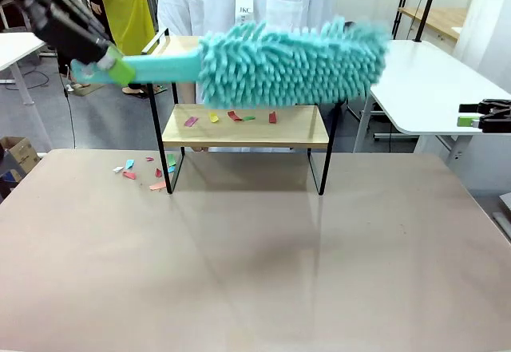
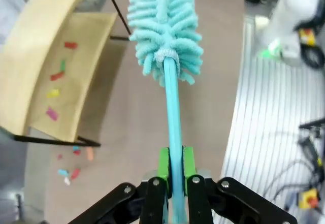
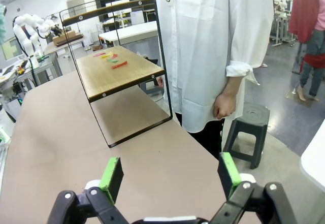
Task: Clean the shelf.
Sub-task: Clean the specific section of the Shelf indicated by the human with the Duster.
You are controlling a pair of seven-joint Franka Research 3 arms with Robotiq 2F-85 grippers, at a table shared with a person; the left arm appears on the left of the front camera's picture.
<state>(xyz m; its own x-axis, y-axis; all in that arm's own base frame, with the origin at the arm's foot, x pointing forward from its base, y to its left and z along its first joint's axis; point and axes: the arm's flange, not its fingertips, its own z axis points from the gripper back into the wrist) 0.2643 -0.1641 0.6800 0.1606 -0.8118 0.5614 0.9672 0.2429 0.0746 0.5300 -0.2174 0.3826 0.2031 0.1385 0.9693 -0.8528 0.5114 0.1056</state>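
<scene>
The shelf stands at the table's far middle, with coloured paper scraps on its lower board. My left gripper comes in from the upper left, shut on the handle of a teal fluffy duster. The duster's head hangs level in front of the shelf's top board. From the left wrist, the gripper clamps the handle, the duster head is ahead, and the shelf with scraps lies left. My right gripper hovers open at the far right, off the table. Its own view shows the gripper holding nothing and the shelf side-on.
More scraps lie on the table by the shelf's left legs. A person in a white coat stands right behind the shelf, beside a black stool. A white table is at the right.
</scene>
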